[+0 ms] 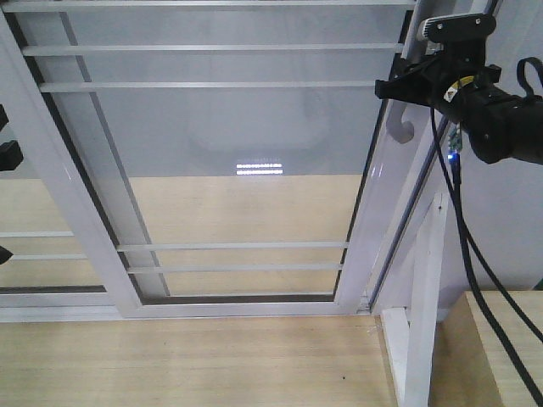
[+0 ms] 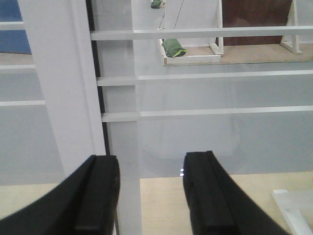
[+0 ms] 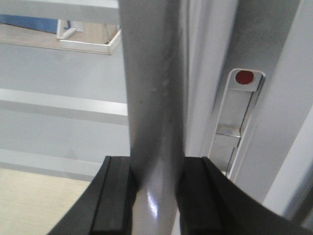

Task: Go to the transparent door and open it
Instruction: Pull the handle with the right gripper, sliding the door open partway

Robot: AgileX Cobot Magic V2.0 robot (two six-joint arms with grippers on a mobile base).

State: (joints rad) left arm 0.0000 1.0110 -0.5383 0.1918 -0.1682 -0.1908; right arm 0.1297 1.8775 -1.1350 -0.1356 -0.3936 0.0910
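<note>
The transparent door (image 1: 237,153) fills the front view: clear glass in a white frame with thin white bars. Its curved silver-grey handle (image 1: 399,123) hangs on the right stile. My right gripper (image 1: 405,83) is up against that handle. In the right wrist view the right gripper (image 3: 154,164) is shut on the handle (image 3: 151,98), with both black pads pressed to its sides. My left gripper (image 2: 150,159) is open and holds nothing. It faces a white stile (image 2: 58,83) and the glass bars. Only black bits of the left gripper (image 1: 7,153) show at the front view's left edge.
A white wooden brace (image 1: 424,322) stands at the lower right, with black cables (image 1: 462,237) hanging beside it. A latch plate with a red dot (image 3: 244,78) sits right of the handle. Beyond the glass lies a green object (image 2: 173,47). Wooden floor (image 1: 195,356) runs below.
</note>
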